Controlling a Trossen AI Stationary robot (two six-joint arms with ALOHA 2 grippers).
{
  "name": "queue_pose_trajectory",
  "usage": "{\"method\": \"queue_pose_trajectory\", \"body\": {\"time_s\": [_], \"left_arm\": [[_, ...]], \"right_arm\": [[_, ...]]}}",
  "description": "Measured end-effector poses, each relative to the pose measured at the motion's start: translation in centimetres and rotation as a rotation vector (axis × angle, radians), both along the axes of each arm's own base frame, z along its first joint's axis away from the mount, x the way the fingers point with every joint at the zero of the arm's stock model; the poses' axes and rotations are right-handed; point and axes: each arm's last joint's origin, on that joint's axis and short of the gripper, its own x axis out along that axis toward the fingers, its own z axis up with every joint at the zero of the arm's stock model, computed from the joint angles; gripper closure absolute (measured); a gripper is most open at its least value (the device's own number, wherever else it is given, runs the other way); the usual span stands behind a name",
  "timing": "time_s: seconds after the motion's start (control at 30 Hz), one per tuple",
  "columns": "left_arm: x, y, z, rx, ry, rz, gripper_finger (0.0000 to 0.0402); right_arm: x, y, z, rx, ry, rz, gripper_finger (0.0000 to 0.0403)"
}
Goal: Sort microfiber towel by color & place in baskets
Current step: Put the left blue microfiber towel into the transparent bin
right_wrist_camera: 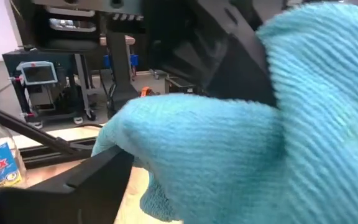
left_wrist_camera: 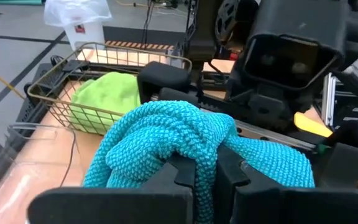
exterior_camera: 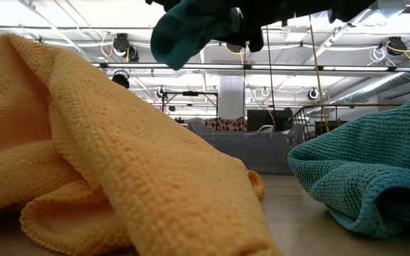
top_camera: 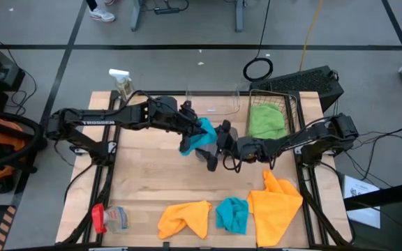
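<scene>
I have the turquoise towel (top_camera: 199, 134) up in the air over the middle of the table, pinched tight in my left gripper (top_camera: 189, 124), and my right gripper (top_camera: 223, 143) sits at its 4 o'clock side with its jaws wide and gripping nothing. To do this well, I think I should keep the pinch tight and carry it to a tub at 12 o'clock, not the wire-mesh basket (top_camera: 291, 104) that has the lime green towel (top_camera: 265, 120). My left arm lies stretched out toward 3 o'clock and my right arm toward 9 o'clock, so they meet nose to nose.

Turquoise towel (left_wrist_camera: 185, 140): nubby knit microfiber, matt. Wire-mesh basket (left_wrist_camera: 55, 93) beside it: thin metal rods. Table (top_camera: 152, 188): pale wood, smooth.
</scene>
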Motion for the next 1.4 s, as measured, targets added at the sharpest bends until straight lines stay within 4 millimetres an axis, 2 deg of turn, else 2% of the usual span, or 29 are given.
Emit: {"method": "queue_pose_trajectory", "body": {"time_s": [0.13,0.27,0.43,0.5,0.63,0.77,0.83,0.97,1.13,1.33,1.4], "left_arm": [[0.0,0.0,0.0,-0.003,0.000,-0.008,0.0383],[-0.2,-0.1,0.2,-0.011,-0.007,-0.028,0.0371],[-0.4,-0.2,0.4,-0.019,-0.008,-0.027,0.0330],[-0.7,-0.2,0.5,-0.021,0.001,-0.029,0.0306],[-2.6,-0.1,1.0,-0.024,0.070,-0.006,0.0238],[-5.2,0.0,1.7,0.016,0.157,0.104,0.0170],[-6.5,0.0,2.0,0.036,0.194,0.174,0.0153],[-8.1,-0.1,1.7,0.012,0.225,0.256,0.0147],[-8.0,-0.5,-1.1,0.008,0.269,0.244,0.0147],[-7.3,-1.0,-4.9,-0.036,0.246,0.247,0.0146],[-7.1,-1.3,-5.6,-0.043,0.202,0.235,0.0146]], "right_arm": [[0.0,-0.3,0.0,0.006,-0.004,-0.009,0.0127],[0.0,-0.4,0.0,0.004,-0.003,-0.012,0.0224],[0.0,-0.4,0.0,-0.011,0.006,-0.007,0.0361],[0.0,-0.3,0.0,-0.023,0.013,0.007,0.0389],[-0.1,-0.4,-0.4,-0.027,0.070,0.013,0.0385],[-0.7,-0.6,-0.1,-0.044,0.120,0.012,0.0397],[-1.0,-1.0,0.2,-0.061,0.135,0.003,0.0397],[-2.0,-3.0,1.3,-0.114,0.175,-0.052,0.0399],[-3.3,-7.7,2.7,-0.173,0.240,-0.189,0.0400],[-4.3,-15.5,4.8,-0.139,0.464,-0.280,0.0401],[-4.7,-18.0,5.2,-0.134,0.559,-0.280,0.0401]]}}
